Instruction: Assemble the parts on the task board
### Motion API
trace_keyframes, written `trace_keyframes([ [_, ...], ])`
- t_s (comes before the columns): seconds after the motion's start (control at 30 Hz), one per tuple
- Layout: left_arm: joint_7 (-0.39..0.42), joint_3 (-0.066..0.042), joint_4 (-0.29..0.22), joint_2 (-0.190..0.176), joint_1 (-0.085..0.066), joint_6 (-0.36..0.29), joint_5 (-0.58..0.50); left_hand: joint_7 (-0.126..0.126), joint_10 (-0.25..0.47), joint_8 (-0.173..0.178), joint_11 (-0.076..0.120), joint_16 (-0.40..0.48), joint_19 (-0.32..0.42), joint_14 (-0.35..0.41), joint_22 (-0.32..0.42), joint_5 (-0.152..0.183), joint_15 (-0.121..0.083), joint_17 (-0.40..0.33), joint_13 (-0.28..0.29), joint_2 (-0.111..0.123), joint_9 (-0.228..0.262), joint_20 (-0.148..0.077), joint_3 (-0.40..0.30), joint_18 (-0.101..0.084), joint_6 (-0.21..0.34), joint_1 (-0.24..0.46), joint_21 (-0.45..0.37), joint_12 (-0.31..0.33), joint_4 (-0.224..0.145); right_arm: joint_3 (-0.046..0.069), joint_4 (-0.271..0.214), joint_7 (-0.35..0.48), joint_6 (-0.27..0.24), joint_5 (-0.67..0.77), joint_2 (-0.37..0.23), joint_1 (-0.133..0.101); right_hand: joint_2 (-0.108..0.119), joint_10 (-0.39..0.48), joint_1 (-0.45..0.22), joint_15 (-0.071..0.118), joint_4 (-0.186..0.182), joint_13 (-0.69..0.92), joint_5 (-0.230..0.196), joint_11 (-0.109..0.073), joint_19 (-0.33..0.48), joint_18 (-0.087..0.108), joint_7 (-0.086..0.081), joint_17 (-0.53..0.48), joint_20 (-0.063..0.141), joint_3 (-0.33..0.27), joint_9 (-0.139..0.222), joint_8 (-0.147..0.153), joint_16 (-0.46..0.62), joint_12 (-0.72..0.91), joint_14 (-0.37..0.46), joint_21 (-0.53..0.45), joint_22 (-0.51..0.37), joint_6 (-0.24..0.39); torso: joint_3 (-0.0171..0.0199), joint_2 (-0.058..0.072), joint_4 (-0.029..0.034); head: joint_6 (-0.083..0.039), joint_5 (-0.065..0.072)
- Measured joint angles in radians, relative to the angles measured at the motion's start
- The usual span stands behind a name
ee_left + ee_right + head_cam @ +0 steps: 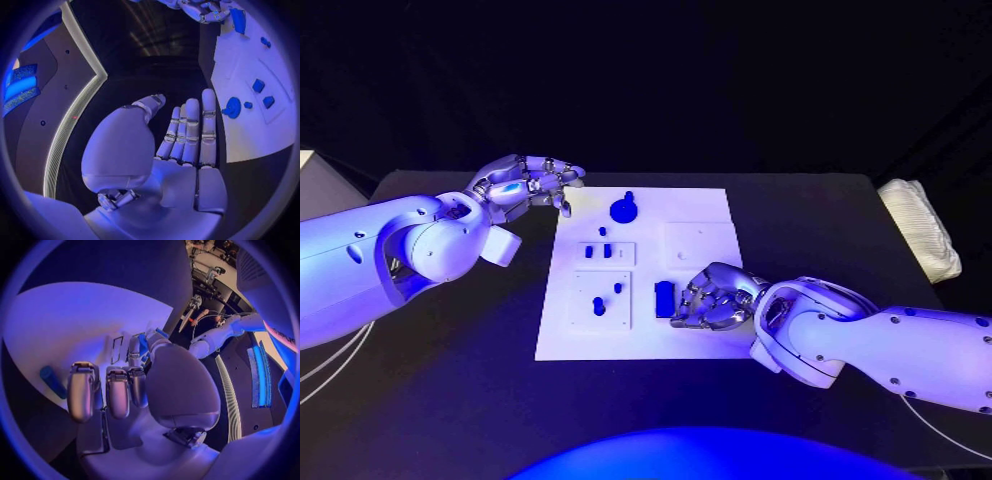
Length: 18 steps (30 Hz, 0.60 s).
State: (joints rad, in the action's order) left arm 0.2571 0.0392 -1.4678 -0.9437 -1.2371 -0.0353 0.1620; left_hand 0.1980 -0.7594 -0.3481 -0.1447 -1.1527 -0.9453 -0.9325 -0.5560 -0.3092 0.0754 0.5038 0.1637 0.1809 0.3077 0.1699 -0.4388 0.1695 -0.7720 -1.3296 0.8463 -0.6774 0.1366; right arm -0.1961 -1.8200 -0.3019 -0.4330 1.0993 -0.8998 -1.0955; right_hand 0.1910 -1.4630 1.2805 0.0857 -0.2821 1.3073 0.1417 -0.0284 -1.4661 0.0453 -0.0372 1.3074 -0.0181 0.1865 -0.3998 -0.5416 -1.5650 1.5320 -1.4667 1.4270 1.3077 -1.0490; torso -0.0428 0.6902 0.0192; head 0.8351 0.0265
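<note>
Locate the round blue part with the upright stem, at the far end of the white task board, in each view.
Head view: the round blue part with the stem stands at the board's far edge, beside the left robot hand.
Left wrist view: it lies beyond the fingertips.
Right wrist view: I cannot make it out.
Shared landmark: the white task board.

Dim blue-violet light leaves the surroundings black, glare brightens the task board [639,270], and both wrist views bend at the rim.
</note>
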Motion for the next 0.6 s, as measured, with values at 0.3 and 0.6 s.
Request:
trace_keyframes([
  [0.3,-0.001,0.000,0.000,-0.001,0.000,0.000,0.000,0.000,0.000,-0.004,0.000,0.000,0.000,0.000,0.001,0.000,0.000,0.000,0.000,0.000,0.000,0.000,0.000,0.000,0.000,0.000,0.000,0.000,0.000,0.001,-0.003,0.000,-0.041,0.015,-0.002,0.000,-0.008,0.000,-0.008,0.000,-0.004,0.000,0.009,0.000,0.000,0.000,0.003,0.000,0.000,0.004,0.000,0.000,0.000,0.005,0.000,0.004,0.000,-0.003,0.0000,0.000,0.0005,0.001,-0.001],
  [0.6,-0.002,0.000,-0.001,-0.001,0.000,0.000,0.000,0.000,0.000,-0.004,0.000,0.000,0.000,0.000,0.001,0.000,0.000,0.000,0.000,0.000,0.000,0.000,0.000,0.000,0.000,0.000,0.000,0.000,0.000,0.001,0.009,-0.012,-0.058,0.039,0.019,0.000,-0.028,-0.004,-0.014,0.007,0.002,0.000,0.015,-0.004,0.000,0.000,0.006,0.000,0.000,0.025,0.001,0.000,0.000,0.016,0.000,0.013,0.000,-0.006,0.0000,0.000,0.0005,0.002,-0.001],
])
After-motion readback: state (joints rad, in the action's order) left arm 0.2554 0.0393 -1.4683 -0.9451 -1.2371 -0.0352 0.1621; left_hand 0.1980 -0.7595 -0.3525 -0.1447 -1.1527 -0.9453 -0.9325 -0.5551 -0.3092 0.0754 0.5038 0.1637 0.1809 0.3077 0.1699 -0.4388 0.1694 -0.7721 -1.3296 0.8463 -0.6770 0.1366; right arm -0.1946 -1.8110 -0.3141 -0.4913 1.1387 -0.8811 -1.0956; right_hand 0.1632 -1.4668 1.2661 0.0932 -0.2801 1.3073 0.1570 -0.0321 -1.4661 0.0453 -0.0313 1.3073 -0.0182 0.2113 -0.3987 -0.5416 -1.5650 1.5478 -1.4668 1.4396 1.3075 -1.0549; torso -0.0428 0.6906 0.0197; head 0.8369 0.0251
